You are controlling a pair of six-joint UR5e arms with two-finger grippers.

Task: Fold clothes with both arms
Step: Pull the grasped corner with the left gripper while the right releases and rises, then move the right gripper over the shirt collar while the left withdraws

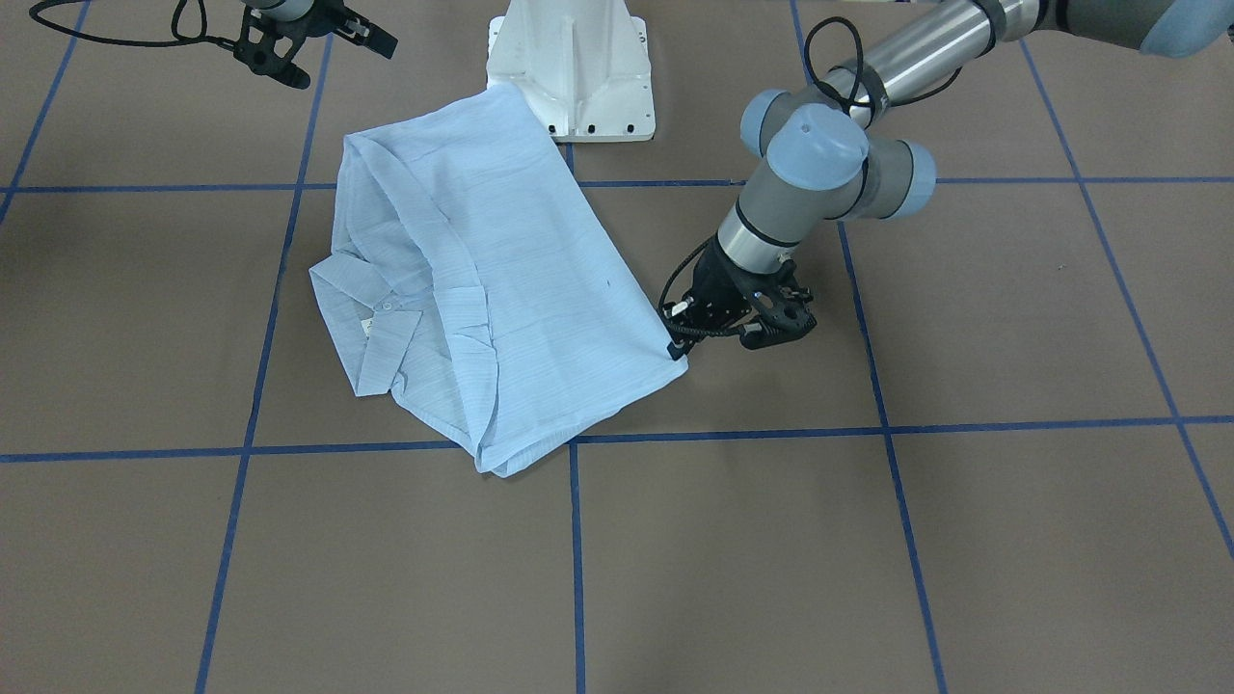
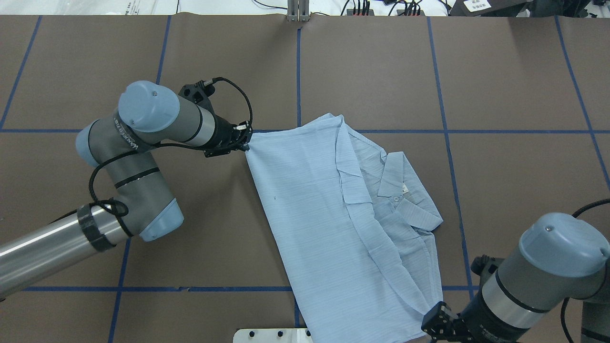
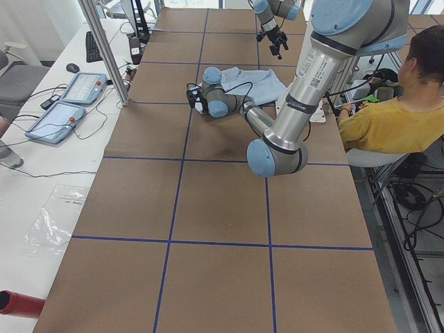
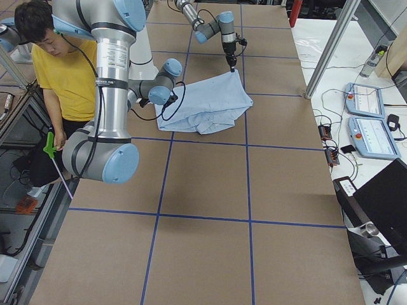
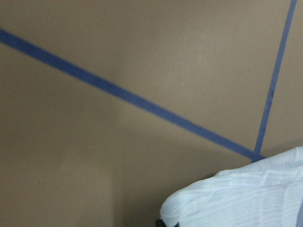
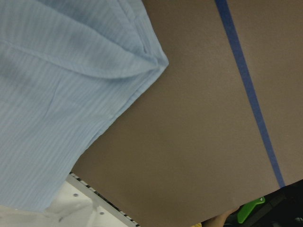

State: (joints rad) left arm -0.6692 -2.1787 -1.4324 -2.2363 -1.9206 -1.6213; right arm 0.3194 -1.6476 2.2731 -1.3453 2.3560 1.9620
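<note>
- The light blue, finely striped, thin button-up shirt [image 1: 501, 280] lies folded lengthways and slanted, left of centre in the upper half of the front-facing view. One broad smooth panel is uppermost.
- Its collar [image 1: 371, 323] and white neck label [image 1: 367, 328] show at the fold's left edge.
- The shirt's top corner reaches the white metal pedestal base [image 1: 578, 67].
- The black two-finger left gripper [image 1: 678, 349] is clamped on the shirt's right-hand corner.
- The black right gripper [image 1: 376, 39] hangs in the upper left corner, apart from the cloth. I cannot tell how its jaws stand.
- Beneath is the brown table [image 1: 771, 540], crossed by blue tape lines [image 1: 576, 559].
</note>
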